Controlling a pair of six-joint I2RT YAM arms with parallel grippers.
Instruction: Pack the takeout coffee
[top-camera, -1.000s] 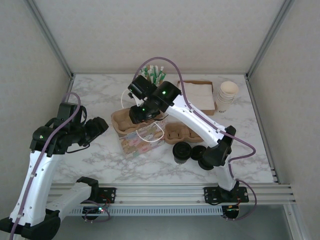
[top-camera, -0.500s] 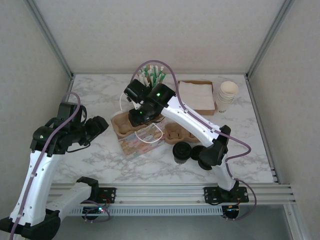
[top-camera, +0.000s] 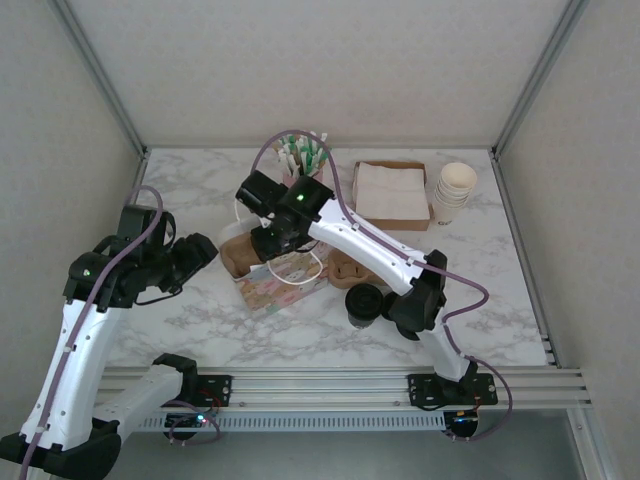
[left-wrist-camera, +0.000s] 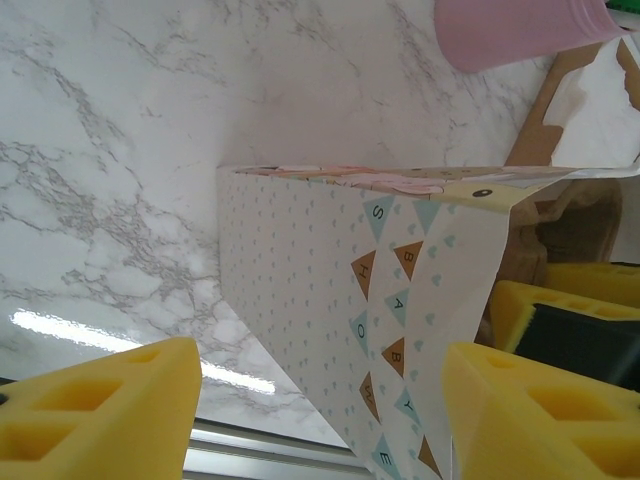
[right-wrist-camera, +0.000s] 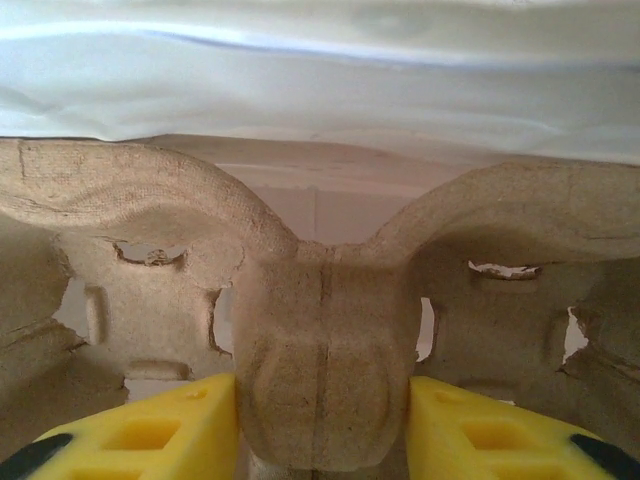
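My right arm (top-camera: 370, 245) hides most of the brown moulded-pulp cup carrier (top-camera: 236, 256), at the top of the pastel patterned paper bag (top-camera: 285, 282).
Right gripper (right-wrist-camera: 322, 425) clamps the carrier's centre post; left gripper (left-wrist-camera: 320, 400) hangs released beside the bag; bag's base edge visible.

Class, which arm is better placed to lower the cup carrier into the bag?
Right: the right gripper grips the cup carrier by its centre ridge, at the bag; the left gripper stands open beside it.

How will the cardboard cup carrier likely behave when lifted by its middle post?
Probably light and fairly stiff: the cup carrier is thin molded pulp with cut-outs. Gripped by the right gripper at its middle post, its ends may sag or tilt. Rough surface, so slipping seems unlikely.
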